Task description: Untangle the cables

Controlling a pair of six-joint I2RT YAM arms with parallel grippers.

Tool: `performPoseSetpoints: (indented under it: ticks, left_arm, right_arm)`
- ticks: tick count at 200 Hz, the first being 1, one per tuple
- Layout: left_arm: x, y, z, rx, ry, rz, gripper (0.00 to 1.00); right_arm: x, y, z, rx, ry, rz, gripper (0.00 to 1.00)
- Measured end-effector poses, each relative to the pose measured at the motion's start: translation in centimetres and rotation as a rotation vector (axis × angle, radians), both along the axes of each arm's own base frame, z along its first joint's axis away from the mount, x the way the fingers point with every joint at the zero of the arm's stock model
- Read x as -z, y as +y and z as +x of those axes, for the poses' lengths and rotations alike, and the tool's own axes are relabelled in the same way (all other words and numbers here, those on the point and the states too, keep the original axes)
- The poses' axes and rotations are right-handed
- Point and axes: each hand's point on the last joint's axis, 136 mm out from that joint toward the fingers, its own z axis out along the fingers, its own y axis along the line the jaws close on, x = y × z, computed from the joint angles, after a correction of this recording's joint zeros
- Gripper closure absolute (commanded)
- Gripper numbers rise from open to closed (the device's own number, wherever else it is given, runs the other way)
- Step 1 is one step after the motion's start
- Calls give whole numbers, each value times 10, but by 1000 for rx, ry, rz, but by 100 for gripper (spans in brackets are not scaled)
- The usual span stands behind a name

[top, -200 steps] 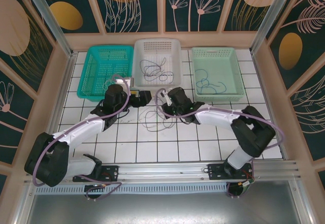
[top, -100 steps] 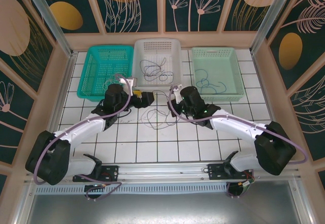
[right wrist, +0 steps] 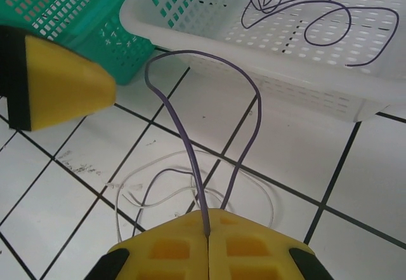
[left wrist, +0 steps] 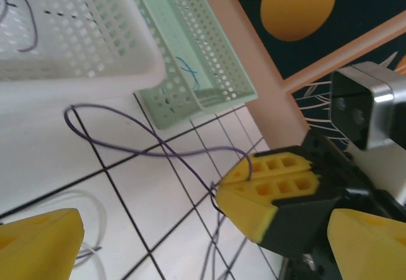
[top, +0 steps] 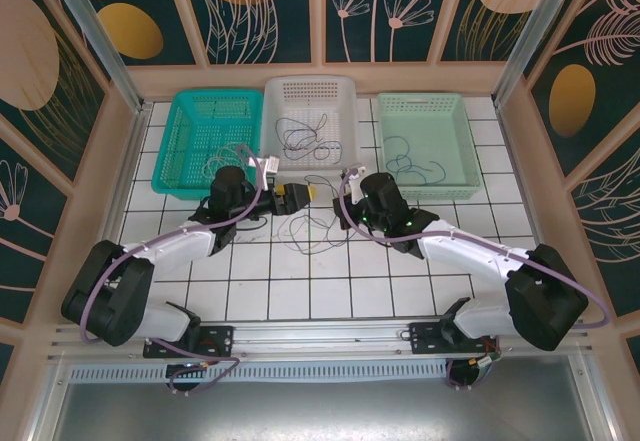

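One purple cable (right wrist: 190, 52) clenched in right end effector (right wrist: 208, 221), looping ahead of it, left end effector (top: 300, 194) released nearby

We've got three baskets lined up along the far edge, teal basket (top: 205, 141), white basket (top: 310, 91), mint basket (top: 445, 131), so no passing there. Mid-table, the cables (top: 310, 233) clutter the tiles (top: 300, 296) between left gripper (top: 300, 193) and right gripper (right wrist: 208, 220). Near tile rows are open room.

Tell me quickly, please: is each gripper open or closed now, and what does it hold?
Left gripper: open, holding nothing.
Right gripper: closed on the thin, floppy purple cable.
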Motion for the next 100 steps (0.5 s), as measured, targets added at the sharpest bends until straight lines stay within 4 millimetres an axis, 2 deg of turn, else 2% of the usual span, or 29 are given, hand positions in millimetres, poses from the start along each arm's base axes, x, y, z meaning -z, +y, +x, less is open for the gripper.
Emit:
performPoseSetpoints:
  ticks: [45,100]
  left_arm:
    - [-7,-11,-6,34,84,-125,4]
    - [-20,-24,-3,60,136,-258,18]
  right_arm:
    - [-7,5,1,11,-35,18,93]
    - [-15,12,0,16,-74,31,93]
